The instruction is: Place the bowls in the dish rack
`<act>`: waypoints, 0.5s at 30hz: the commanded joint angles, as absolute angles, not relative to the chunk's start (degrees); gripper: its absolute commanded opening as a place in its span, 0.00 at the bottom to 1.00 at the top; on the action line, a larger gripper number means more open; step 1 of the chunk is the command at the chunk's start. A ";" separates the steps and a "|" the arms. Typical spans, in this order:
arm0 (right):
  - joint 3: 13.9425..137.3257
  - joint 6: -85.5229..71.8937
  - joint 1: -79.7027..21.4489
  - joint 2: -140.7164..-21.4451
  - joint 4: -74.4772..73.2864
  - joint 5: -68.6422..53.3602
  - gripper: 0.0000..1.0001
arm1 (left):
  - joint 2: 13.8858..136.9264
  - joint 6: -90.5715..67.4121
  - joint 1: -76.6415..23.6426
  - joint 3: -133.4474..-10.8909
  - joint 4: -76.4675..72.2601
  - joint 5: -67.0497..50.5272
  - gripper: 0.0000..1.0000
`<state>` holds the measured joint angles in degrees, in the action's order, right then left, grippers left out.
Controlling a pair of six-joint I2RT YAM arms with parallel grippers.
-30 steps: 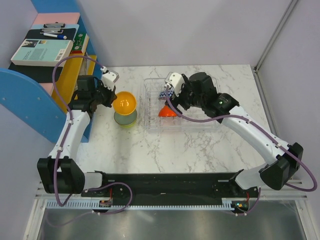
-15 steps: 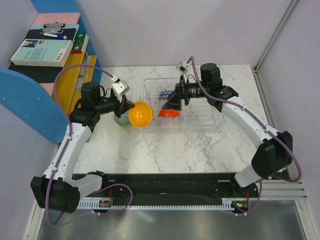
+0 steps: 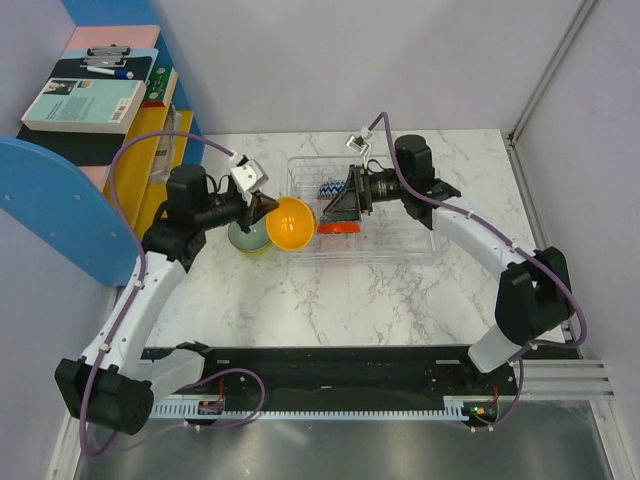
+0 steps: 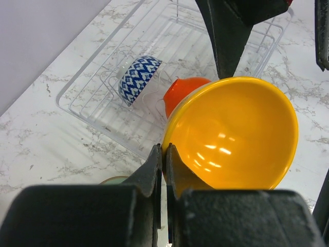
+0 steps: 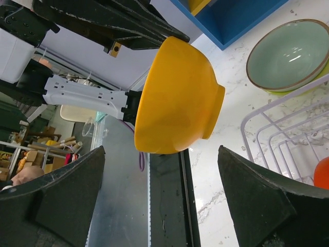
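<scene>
My left gripper (image 3: pixel 262 208) is shut on the rim of the yellow-orange bowl (image 3: pixel 291 222) (image 4: pixel 236 134), holding it tilted in the air at the left edge of the dish rack (image 3: pixel 400 243). My right gripper (image 3: pixel 338 203) stands open over the rack, facing that bowl (image 5: pixel 177 98), which hangs just beyond its fingertips. A red-orange bowl (image 3: pixel 340 226) (image 4: pixel 182 92) and a blue-white zigzag bowl (image 3: pixel 329 190) (image 4: pixel 139 80) stand in the rack. Left of the rack, a mint bowl (image 3: pixel 247 236) (image 5: pixel 288 59) sits nested in a lime green bowl (image 5: pixel 290 91).
A blue shelf unit (image 3: pixel 60 200) with a book (image 3: pixel 80 103) and a clipboard on top stands along the table's left side. Walls close the back and right. The right half of the rack holds no bowls.
My left arm has carried the yellow-orange bowl right, from above the nested bowls to the rack's left edge. My right gripper moved level over the rack and turned to face left.
</scene>
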<state>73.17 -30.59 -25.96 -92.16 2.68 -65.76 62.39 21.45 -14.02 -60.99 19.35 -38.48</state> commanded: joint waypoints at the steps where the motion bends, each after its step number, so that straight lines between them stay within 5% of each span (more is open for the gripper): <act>1: 71.98 -35.24 -26.01 -93.16 10.54 -68.38 0.98 | 61.17 19.16 -15.47 -61.70 15.29 -37.27 0.02; 15: 71.72 -34.37 -28.30 -95.89 10.37 -66.97 0.98 | 61.35 18.46 -16.79 -61.79 14.59 -37.35 0.02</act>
